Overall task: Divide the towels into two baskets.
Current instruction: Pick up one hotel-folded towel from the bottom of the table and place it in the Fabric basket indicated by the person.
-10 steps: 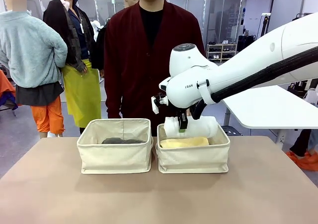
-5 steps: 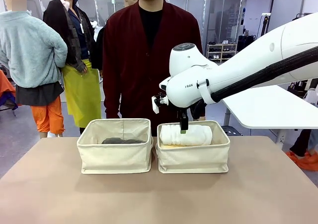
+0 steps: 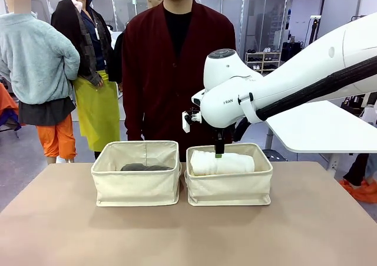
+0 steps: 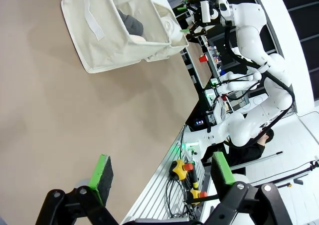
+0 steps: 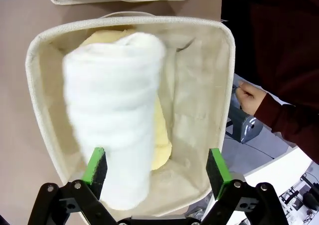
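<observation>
Front view: you have the right end effector (image 3: 220,154) hanging just above the white towel (image 3: 222,162), which lies across the right basket (image 3: 229,189) with its top above the rim. The left basket (image 3: 136,186) stands just beside it on the counter (image 3: 188,236), and a dark grey towel (image 3: 145,167) lies low inside it. A person (image 3: 177,71) in a dark red cardigan stands at the far side, behind both baskets.

Right wrist view: your right end effector (image 5: 155,167) has its jaws spread wide, one green pad over the near end of the white towel (image 5: 112,105), the other over the basket's fabric wall (image 5: 207,85); neither pad grips anything. A pale yellow towel (image 5: 160,140) lies under and beside the white one. The person's hand (image 5: 249,96) shows beyond the basket rim.

Left wrist view: your left end effector (image 4: 159,172) is spread wide and holds nothing, hovering over the bare counter (image 4: 75,115), well apart from the baskets (image 4: 107,33). The dark grey towel (image 4: 132,23) shows inside the nearer one.
</observation>
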Robot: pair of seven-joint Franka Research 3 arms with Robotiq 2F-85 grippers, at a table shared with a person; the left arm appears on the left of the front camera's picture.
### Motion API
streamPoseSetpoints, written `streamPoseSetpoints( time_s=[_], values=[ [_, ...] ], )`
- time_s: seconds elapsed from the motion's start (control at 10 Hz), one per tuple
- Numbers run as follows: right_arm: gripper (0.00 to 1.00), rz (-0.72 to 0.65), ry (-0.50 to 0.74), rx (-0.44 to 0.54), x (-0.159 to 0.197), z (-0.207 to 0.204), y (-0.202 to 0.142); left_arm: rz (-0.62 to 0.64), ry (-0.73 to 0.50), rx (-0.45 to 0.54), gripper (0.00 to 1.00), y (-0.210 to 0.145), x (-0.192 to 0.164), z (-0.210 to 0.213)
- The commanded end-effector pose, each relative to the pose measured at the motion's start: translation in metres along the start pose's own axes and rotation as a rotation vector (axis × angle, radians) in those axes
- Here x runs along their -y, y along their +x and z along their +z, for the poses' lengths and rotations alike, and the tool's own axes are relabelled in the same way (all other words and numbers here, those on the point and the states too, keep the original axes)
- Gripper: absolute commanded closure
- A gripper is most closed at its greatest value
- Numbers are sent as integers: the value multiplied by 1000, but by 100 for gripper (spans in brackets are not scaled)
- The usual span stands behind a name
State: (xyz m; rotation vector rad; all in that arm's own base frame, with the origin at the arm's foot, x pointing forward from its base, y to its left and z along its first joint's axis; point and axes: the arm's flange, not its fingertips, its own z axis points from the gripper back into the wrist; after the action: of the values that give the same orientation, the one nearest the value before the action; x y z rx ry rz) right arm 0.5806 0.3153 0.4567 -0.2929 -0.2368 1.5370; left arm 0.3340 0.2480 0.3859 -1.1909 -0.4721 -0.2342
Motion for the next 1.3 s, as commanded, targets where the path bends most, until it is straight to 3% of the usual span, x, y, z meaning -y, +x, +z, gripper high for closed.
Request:
streamPoseSetpoints(
  time_s=[0.0,0.7,0.9,1.2],
  values=[
    [0,25,6,-5,4,-2,3,-6,1,10,0,-4,5,0],
    [0,3,6,3,2,-4,4,-6,1,10,0,-4,5,0],
    [0,-89,122,56,-13,28,-41,-6,1,10,0,-4,5,0],
    [0,-228,157,161,-50,53,-115,-6,1,10,0,-4,5,0]
  ],
)
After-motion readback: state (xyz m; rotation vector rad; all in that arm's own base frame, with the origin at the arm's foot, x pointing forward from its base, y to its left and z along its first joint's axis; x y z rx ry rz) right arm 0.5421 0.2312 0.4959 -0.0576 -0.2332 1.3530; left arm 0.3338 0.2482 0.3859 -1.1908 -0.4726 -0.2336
